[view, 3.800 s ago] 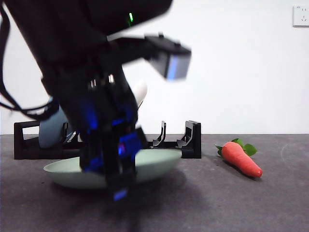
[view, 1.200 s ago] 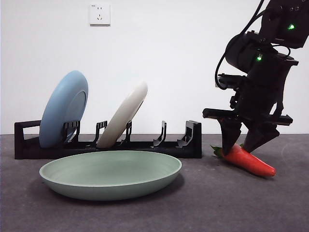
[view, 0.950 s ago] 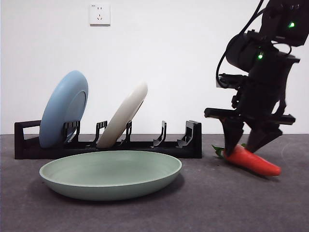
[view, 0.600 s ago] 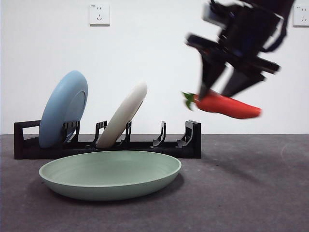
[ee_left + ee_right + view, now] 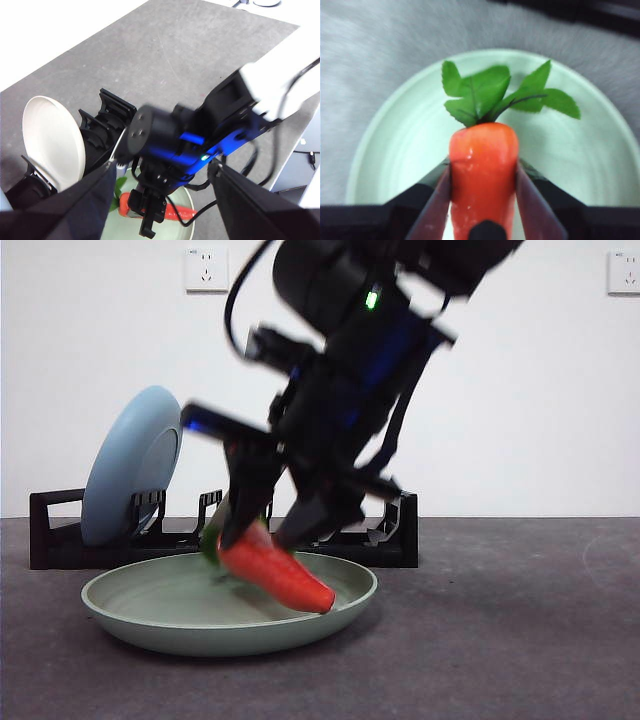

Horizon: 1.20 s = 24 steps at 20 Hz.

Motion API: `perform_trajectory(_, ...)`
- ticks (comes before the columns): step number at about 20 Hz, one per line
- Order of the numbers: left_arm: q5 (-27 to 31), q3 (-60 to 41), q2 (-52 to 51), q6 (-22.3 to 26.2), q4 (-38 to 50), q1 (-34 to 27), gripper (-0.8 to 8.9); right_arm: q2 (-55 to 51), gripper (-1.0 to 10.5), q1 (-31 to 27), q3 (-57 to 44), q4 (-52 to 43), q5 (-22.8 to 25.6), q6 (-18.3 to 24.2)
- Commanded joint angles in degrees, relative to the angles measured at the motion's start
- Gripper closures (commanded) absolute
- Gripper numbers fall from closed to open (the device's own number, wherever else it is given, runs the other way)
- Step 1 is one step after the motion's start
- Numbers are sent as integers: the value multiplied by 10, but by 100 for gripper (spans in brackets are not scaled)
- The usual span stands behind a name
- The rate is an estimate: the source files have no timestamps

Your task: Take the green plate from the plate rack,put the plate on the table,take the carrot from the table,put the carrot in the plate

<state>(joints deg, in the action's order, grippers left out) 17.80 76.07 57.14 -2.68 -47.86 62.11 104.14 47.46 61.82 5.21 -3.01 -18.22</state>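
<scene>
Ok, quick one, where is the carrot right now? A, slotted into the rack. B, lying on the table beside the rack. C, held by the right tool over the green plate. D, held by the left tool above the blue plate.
C: the right tool is shut on the carrot, its two sides pressed against it, with the green plate directly beneath; the front view shows the carrot inside the plate's rim.
</scene>
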Motion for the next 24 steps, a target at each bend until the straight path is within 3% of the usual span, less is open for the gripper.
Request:
perform_trajectory(1,1,-1,-1,-4,-2,2,499,24,959,4,-2,-14,1,-4)
perform_trajectory(14,1,-1,-1,-15,-3,2,499,38,958,-1,-2,-34,17,3)
perform_trajectory(16,1,-1,-1,-19,-4,2,499,38,874,-1,-2,-28,14,3)
perform_trajectory(18,1,-1,-1,-19,-10,2,499,37,633,-1,-2,-19,14,3)
perform_trajectory(20,1,-1,-1,-18,-16,2,499,34,461,-1,-1,-12,14,3)
perform_trajectory(24,1,-1,-1,-18,-16,2,499,-16,438,-1,2,9,15,13)
